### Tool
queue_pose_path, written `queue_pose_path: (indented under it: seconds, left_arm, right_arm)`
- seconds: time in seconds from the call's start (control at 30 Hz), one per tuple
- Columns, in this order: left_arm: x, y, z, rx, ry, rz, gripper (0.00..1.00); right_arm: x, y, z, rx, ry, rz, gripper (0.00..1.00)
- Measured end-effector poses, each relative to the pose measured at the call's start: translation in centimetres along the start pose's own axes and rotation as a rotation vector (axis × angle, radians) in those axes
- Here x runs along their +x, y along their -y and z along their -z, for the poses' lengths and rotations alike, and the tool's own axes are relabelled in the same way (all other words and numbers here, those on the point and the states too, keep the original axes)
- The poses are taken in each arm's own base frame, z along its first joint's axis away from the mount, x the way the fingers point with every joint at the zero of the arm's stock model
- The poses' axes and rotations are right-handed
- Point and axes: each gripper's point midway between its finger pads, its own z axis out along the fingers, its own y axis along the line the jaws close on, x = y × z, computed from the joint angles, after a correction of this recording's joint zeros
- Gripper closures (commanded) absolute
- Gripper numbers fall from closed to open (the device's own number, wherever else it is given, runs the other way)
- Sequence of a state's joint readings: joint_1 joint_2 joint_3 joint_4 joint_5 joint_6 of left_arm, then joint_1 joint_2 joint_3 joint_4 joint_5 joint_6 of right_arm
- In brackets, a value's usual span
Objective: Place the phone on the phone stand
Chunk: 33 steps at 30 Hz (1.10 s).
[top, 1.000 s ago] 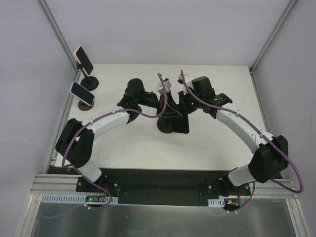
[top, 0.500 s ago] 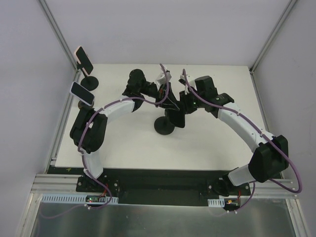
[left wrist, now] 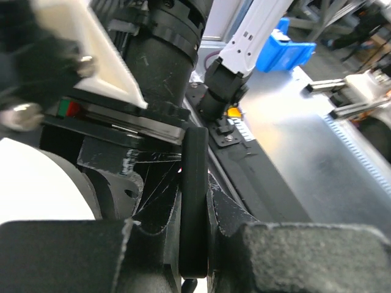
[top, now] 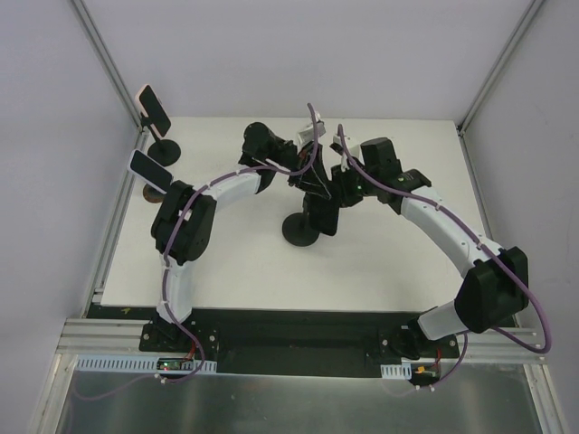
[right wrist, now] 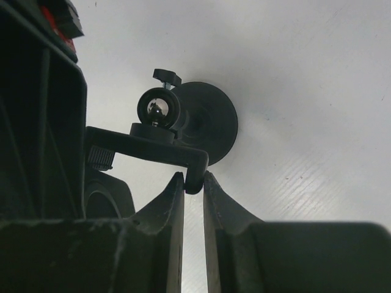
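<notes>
The black phone shows edge-on in the left wrist view, and my left gripper is shut on it. In the top view the phone hangs over the black phone stand, whose round base rests mid-table. My left gripper and right gripper meet above it. In the right wrist view my right gripper is shut on the end of the stand's clamp bracket, above the stand's base. Whether the phone touches the bracket is hidden.
Two other stands hold phones at the table's far left: one at the back corner, one just in front of it. White walls and frame posts enclose the table. The arms' purple cables loop above the grippers.
My left arm has swung its elbow right and its gripper has moved toward the back with the phone. The phone now stands more upright over the stand. My right gripper has barely shifted.
</notes>
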<state>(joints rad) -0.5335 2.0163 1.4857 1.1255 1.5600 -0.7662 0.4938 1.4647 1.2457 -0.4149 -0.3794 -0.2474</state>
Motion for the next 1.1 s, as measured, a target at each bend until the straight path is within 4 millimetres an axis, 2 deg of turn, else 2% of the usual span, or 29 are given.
queue_pose_path:
  seconds: [0.13,0.23,0.4,0.57,0.73,0.9,1.1]
  left_arm:
    - [-0.2,-0.8,-0.2,0.005,-0.001,0.131,1.0]
    - [-0.4,-0.3,-0.6,0.014,-0.005,0.21,1.0]
    - [-0.1,-0.1,-0.7,0.014,-0.005,0.202,1.0]
    - [0.7,0.9,-0.8,-0.033,0.049,0.068,1.0]
    - [0.0,1.2,-0.7,-0.134,0.093,-0.134,1.0]
    - [0.2,1.2,-0.7,-0.158,0.088,-0.194,1.0]
    - [0.3,1.3,-0.7,-0.101,0.059,-0.195,1.0]
  right_arm:
    - [0.0,0.2,0.1,-0.014,0.002,-0.004,0.99]
    - [0.0,0.4,0.1,-0.022,0.002,0.011,0.99]
    - [0.0,0.2,0.1,-0.037,0.0,0.024,0.99]
    - [0.1,-0.2,0.0,-0.049,-0.004,0.031,0.99]
    - [0.2,-0.7,-0.2,-0.055,-0.007,0.025,0.99]
    - [0.3,-1.1,-0.2,-0.081,-0.012,0.038,0.99]
    - [0.4,-1.7,-0.4,-0.131,-0.017,0.074,0.99]
